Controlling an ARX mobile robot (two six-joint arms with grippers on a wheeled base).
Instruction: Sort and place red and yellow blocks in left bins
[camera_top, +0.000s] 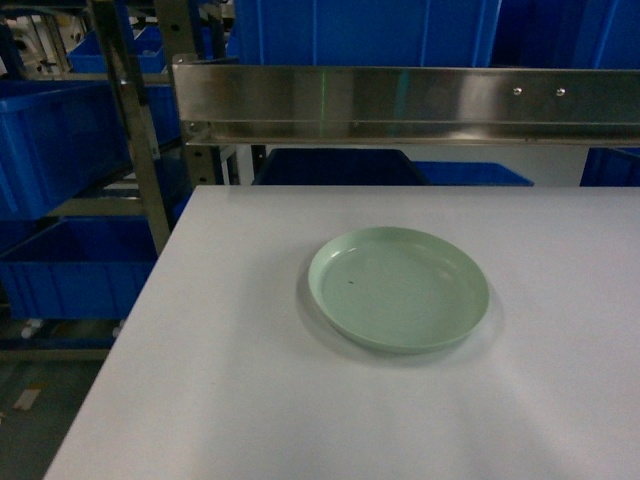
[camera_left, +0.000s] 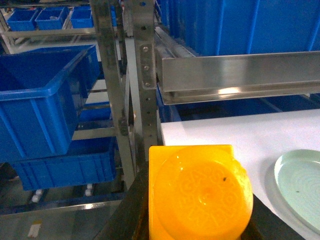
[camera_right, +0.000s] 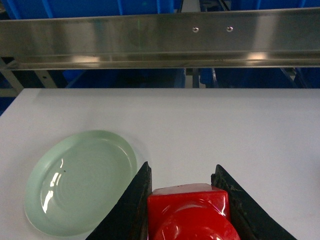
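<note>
Left wrist view: nearest the lens, the orange-yellow block (camera_left: 200, 192) is held between the dark fingers of the left gripper (camera_left: 197, 220), its studded face turned to the camera, so this gripper is closed on the block. Just beyond it lie the corner of the white table (camera_left: 225, 132) and, at the right edge, part of the pale green plate (camera_left: 300, 185). Past the table edge stands the perforated steel upright (camera_left: 142, 75) of the rack, and to its left the large blue crate (camera_left: 40, 100) is seen, open at the top, with a lower blue crate (camera_left: 65, 165) beneath it. In the right wrist view, the red block (camera_right: 192, 212) is clamped between the black fingers of the right gripper (camera_right: 187, 210), above the table and beside the plate. The step in hand is judged to be carrying the yellow block to a left crate. It is best done by swinging the block leftward clear of the upright and the steel shelf rail (camera_left: 240, 72), centring it over the crate's open mouth, and only then releasing. The head view shows only the plate on the table; neither gripper is seen there.
</note>
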